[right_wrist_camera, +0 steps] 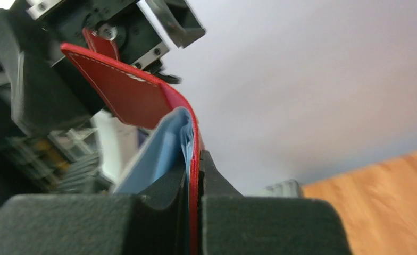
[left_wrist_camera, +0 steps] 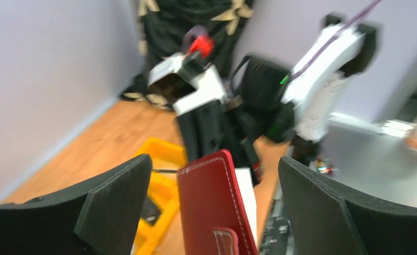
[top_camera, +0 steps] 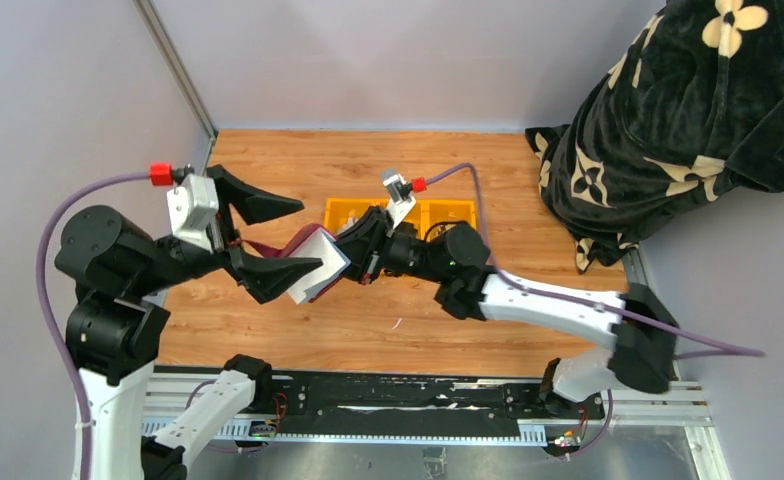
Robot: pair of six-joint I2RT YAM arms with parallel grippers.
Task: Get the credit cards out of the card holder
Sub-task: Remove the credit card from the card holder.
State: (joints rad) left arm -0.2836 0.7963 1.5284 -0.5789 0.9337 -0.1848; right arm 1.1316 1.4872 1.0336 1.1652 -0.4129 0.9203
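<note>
Right claw [right_wrist_camera: 198,166]: closed, pinching one red cover of the card holder [right_wrist_camera: 137,95] at its edge. You hold it by this thin nip alone.
Left claw [left_wrist_camera: 214,166]: spread wide, one finger on either side of the card holder, touching neither face as far as the blur lets you see.
Card holder: in the air on the near side of the yellow tray [top_camera: 343,212], part open, its closure tab [left_wrist_camera: 225,241] loose.
Cards: none out. Only pale blue-grey sleeves [right_wrist_camera: 161,154] show inside, so you cannot tell how many sit there.
Risk, slip: the pinch sits near the edge. A tug from the left claw could pull the holder free and drop it on the table [top_camera: 418,320] beside the tray.
Risk, wrong grab: closing the left claw where it is would likely clamp the whole holder, not a card.
Risk, bump: your claws are close together, and a hasty move may knock them.
</note>
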